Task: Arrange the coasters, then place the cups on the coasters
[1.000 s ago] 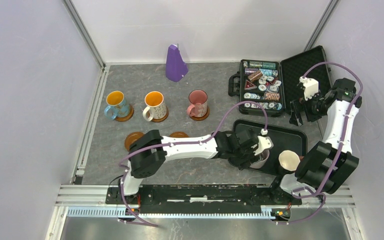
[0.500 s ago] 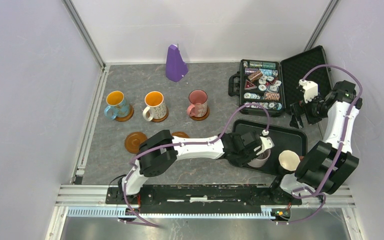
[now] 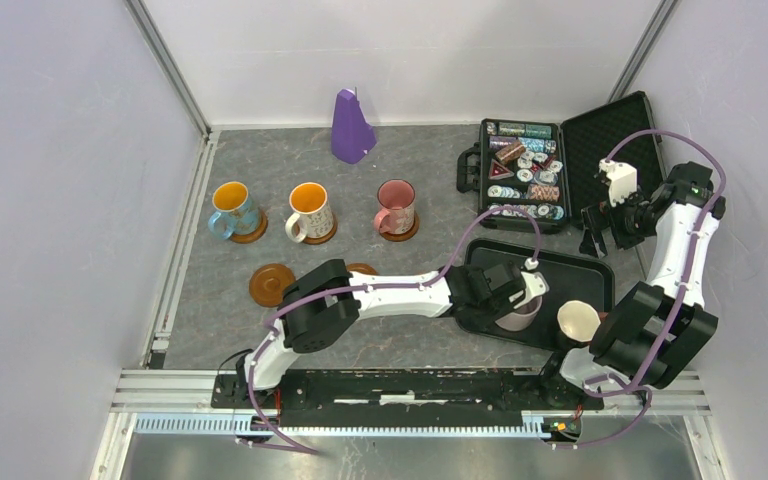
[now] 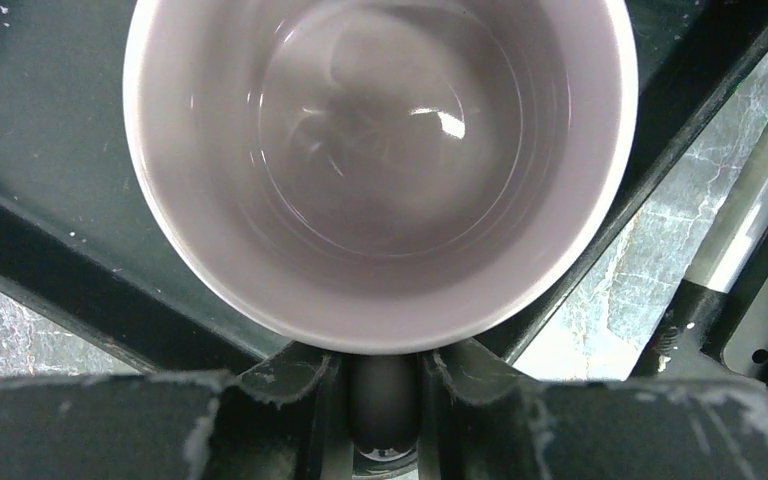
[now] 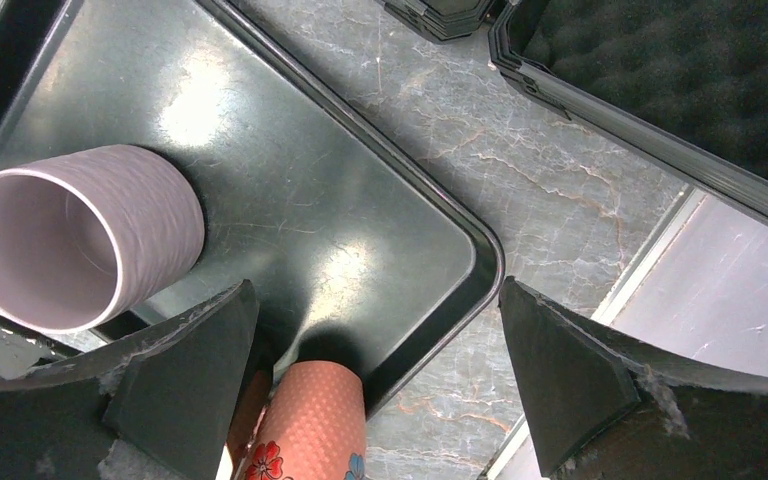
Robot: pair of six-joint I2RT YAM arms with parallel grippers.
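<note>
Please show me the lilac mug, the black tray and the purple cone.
lilac mug (image 4: 380, 170), left wrist view, inner bottom.
black tray (image 3: 575, 278), top external view, bare floor.
purple cone (image 3: 350, 130), top external view, front face.

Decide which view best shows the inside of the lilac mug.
Left wrist: the lilac mug fills the frame, bottom visible. Right wrist shows side and rim; top external shows it small, partly under the left end effector.

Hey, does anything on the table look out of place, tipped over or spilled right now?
Nothing tipped or spilled. The lilac mug stands upright in the black tray. Only the poker chips in the open case lie jumbled.
</note>
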